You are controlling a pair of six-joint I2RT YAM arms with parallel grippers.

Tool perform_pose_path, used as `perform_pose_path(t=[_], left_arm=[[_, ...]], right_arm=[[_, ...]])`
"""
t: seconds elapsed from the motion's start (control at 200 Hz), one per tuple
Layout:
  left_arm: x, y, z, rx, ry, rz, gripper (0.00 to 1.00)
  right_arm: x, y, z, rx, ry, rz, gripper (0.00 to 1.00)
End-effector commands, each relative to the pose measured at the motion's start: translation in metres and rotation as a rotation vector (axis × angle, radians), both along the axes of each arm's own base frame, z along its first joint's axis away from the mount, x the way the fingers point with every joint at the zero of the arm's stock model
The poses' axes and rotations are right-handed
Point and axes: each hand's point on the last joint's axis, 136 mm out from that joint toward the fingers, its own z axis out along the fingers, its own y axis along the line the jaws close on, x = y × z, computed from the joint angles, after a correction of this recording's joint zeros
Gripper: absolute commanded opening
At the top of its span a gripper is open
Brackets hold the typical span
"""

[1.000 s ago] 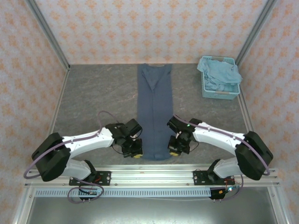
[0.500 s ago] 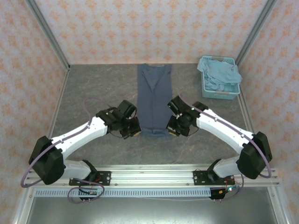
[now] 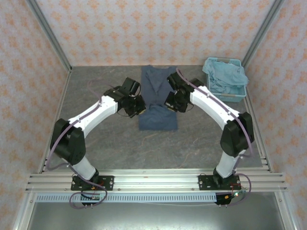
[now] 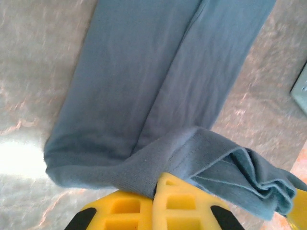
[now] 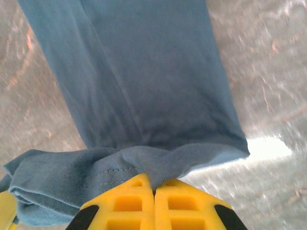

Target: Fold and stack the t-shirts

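We see left end effector [image 4: 156,184] pinching hem corner of dark slate-blue t-shirt [image 3: 158,120], right end effector [image 5: 153,186] pinching opposite corner; hem held above shirt's far half, mid bench [image 3: 100,139]; beyond, far right, pale sky-blue t-shirt [image 3: 228,79] heaped in slatted basket [image 3: 226,98]

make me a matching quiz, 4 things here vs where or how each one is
Things:
1 dark shirt
2 pale shirt
3 basket
4 left pincer

States:
a far right corner of the table
b shut on the dark shirt
c doubled over, centre
d heaped in the basket

Pairs: 1-c, 2-d, 3-a, 4-b
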Motion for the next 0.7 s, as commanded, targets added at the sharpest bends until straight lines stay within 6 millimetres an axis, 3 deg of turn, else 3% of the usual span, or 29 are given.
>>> perform_pose_path(t=[0.0, 0.22, 0.25, 0.34, 0.696], left_arm=[[0.027, 0.009, 0.006, 0.05, -0.038, -0.008, 0.0], [0.074, 0.01, -0.001, 0.063, -0.053, -0.008, 0.0], [0.079, 0.011, -0.014, 0.074, -0.03, -0.008, 0.0], [0.091, 0.012, -0.021, 0.072, -0.027, -0.006, 0.0], [0.13, 0.004, -0.046, 0.06, -0.014, -0.034, 0.0]], right_arm=[[0.025, -0.007, -0.003, -0.044, -0.023, 0.013, 0.0], [0.066, -0.01, -0.022, -0.046, -0.015, -0.019, 0.0], [0.071, -0.01, -0.025, -0.045, -0.015, -0.025, 0.0], [0.084, -0.011, -0.03, -0.044, -0.015, -0.037, 0.0], [0.103, -0.022, -0.06, -0.11, 0.038, -0.098, 0.0]])
